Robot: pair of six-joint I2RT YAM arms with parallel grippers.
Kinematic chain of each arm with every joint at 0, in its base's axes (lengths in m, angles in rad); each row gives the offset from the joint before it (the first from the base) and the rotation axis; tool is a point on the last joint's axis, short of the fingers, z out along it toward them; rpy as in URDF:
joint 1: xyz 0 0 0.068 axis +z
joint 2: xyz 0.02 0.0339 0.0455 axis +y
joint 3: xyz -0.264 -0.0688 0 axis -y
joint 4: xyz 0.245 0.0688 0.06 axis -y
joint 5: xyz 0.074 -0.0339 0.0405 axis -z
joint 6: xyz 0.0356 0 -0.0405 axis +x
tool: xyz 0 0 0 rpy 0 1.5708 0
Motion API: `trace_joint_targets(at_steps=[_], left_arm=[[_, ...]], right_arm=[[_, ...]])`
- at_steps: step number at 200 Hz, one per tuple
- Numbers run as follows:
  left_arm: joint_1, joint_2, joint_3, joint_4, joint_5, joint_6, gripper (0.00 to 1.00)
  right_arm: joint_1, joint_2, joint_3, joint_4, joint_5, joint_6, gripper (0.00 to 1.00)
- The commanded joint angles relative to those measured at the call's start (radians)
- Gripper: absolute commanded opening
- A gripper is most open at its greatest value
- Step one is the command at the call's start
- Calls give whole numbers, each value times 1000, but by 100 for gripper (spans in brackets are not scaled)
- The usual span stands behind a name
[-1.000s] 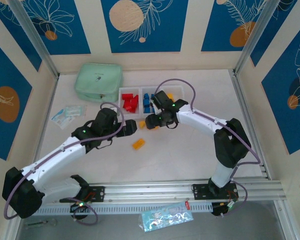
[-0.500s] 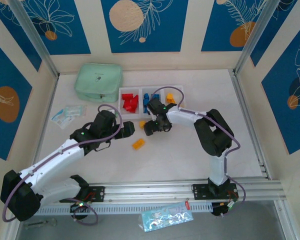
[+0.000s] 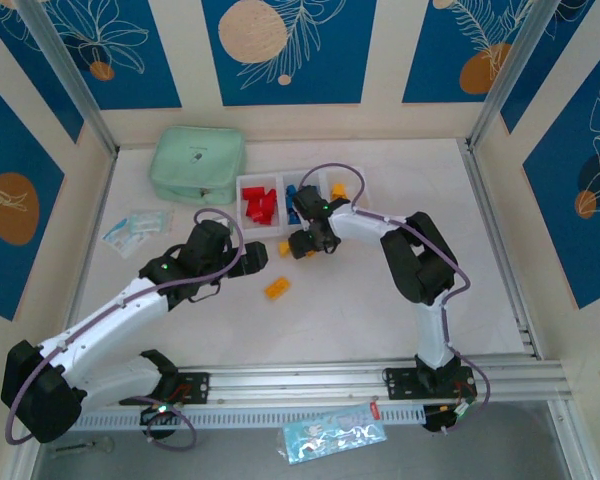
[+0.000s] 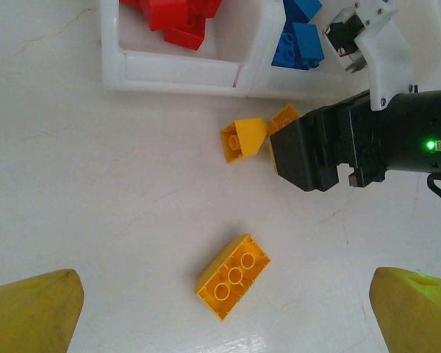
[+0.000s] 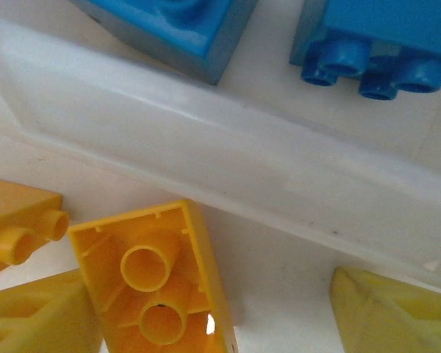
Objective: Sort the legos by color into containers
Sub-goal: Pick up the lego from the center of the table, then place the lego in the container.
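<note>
Three joined white containers (image 3: 302, 181) sit at the back: red legos (image 3: 260, 205) in the left one, blue legos (image 3: 298, 203) in the middle, a yellow lego (image 3: 339, 191) in the right. My right gripper (image 3: 300, 245) is low on the table just in front of the middle bin's wall (image 5: 228, 154). It is open, straddling an upturned yellow brick (image 5: 154, 283) that touches its left fingertip (image 5: 37, 316), with a gap to the other. Another yellow brick (image 5: 18, 228) lies beside it. My left gripper (image 4: 220, 323) is open above an upturned oblong yellow brick (image 4: 233, 276).
A mint-green pouch (image 3: 197, 163) lies left of the bins, and clear plastic packets (image 3: 135, 228) rest near the left wall. In the left wrist view the right gripper's black body (image 4: 338, 147) is close to the two yellow bricks (image 4: 244, 137). Metal rails run along both sides.
The right arm folded in and its gripper moved down to the table, settling over the yellow brick. The left arm stayed almost still with its jaws wide.
</note>
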Motion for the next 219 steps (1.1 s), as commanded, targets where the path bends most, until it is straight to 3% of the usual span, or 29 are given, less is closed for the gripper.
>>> trace_joint_targets(at_steps=[1,60,96,161,219], left_arm=[[13,-12,-6,-23,-9,21,99],[18,-11,-7,-19,0,22,99],[18,-12,-2,-20,9,23,99],[18,22,20,19,66,18,99],[8,132,75,120,138,10,99]], right_arm=[[23,8,23,-14,-1,-11,69],[28,-30,-26,-18,-19,9,38],[30,-88,-67,-19,-40,33,25],[-24,-330,-211,-48,-82,78,22],[-196,-340,-73,-85,-85,70,22]])
